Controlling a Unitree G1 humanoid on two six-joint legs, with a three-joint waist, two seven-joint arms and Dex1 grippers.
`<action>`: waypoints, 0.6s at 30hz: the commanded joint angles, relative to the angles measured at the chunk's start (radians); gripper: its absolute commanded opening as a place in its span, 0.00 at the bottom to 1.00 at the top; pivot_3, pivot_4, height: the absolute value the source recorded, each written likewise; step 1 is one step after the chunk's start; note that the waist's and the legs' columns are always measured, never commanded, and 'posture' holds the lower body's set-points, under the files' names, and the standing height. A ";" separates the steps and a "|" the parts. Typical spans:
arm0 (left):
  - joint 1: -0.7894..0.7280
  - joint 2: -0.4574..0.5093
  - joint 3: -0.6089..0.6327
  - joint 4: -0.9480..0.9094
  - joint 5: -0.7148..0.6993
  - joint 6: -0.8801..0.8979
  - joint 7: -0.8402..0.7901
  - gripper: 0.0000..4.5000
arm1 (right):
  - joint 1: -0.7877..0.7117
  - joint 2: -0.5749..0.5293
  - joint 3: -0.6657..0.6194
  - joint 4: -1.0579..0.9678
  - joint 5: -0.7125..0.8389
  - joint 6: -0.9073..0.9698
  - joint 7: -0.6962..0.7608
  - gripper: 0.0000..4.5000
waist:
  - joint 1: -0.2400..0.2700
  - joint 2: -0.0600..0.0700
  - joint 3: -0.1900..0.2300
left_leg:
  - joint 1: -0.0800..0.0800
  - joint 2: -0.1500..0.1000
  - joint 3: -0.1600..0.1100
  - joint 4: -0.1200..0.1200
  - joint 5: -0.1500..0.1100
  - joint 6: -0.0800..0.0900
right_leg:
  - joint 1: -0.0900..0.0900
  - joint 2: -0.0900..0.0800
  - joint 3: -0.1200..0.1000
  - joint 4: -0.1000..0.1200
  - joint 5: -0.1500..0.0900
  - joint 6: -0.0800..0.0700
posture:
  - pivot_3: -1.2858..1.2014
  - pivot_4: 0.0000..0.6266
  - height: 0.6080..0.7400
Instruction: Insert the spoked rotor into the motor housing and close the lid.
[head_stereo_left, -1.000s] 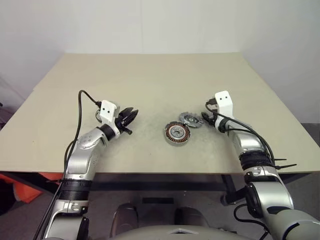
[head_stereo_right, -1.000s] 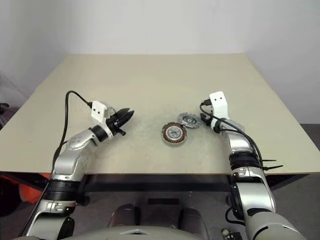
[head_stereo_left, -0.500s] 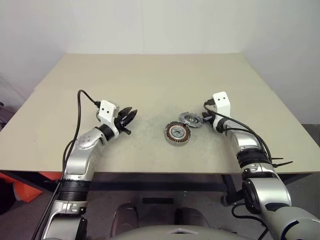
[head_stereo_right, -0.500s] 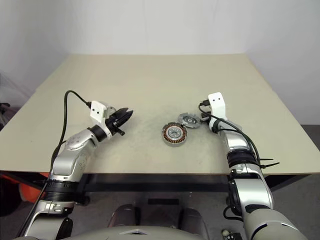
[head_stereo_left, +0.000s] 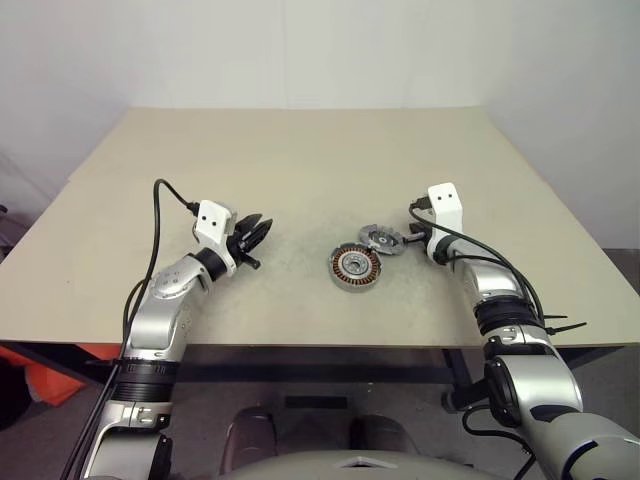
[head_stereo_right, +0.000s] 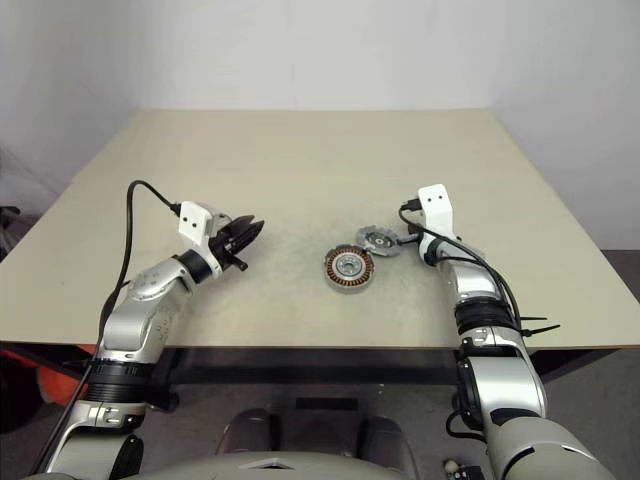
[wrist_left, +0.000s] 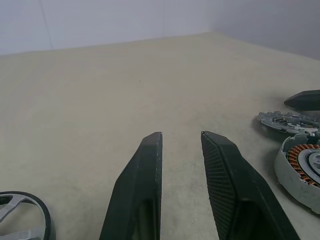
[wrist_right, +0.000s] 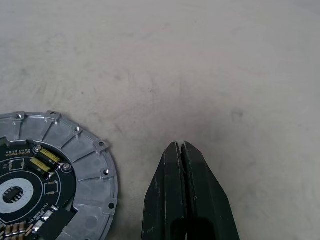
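**Bench state: both grippers empty, parts lying apart**

Table (head_stereo_left: 300, 160): beige top, all parts resting on it.

Left gripper (wrist_left: 181, 136): held above the left half of the table and pointing toward the parts in the middle. The fingers (wrist_left: 142, 185) stand slightly parted, with bare tabletop visible through the gap and nothing between them. It is well apart from the motor housing.

Right gripper (wrist_right: 179, 145): low over the table on the right side, angled downward. The fingers are pressed flat together and clamp nothing. The tip sits just beside the rim of the grey disc; contact with the table cannot be told.

Motor housing (head_stereo_left: 354, 267): round, lying flat near the table's middle between the two arms. Copper windings and the silver hub face up and are uncovered.

Grey disc (wrist_right: 60, 175): flat, with a notched, ribbed rim and a small circuit board at its centre. It lies just beyond the housing, toward the right arm, close to the housing's rim.

Spoked wheel (wrist_left: 20, 195): dark rim with silver spokes, flat on the table close by the left gripper and well apart from the housing. It is not in the housing.
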 joint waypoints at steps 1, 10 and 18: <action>-0.013 0.014 0.008 -0.021 0.005 -0.018 -0.001 0.29 | 0.009 -0.014 -0.031 -0.072 0.023 0.041 -0.013 0.01 | 0.000 0.000 0.000 | 0.000 0.000 0.000 0.000 0.000 0.000 | 0.000 0.000 0.000 0.000 0.000 0.000 | 0.52 0.00 1.00; -0.011 0.016 0.002 -0.012 0.008 -0.024 -0.002 0.29 | 0.168 -0.041 -0.014 -0.356 0.040 0.192 0.038 0.01 | 0.002 0.000 0.000 | 0.000 0.000 0.000 0.000 0.000 0.000 | 0.000 0.000 0.000 -0.001 0.000 0.000 | 0.52 0.00 1.00; -0.018 0.013 -0.007 0.000 0.013 -0.030 -0.005 0.29 | 0.115 -0.031 -0.029 -0.352 0.039 0.137 0.007 0.35 | -0.001 0.000 0.000 | 0.002 0.000 0.000 -0.001 0.000 0.000 | 0.000 0.000 0.000 0.000 -0.002 0.004 | 0.52 0.00 1.00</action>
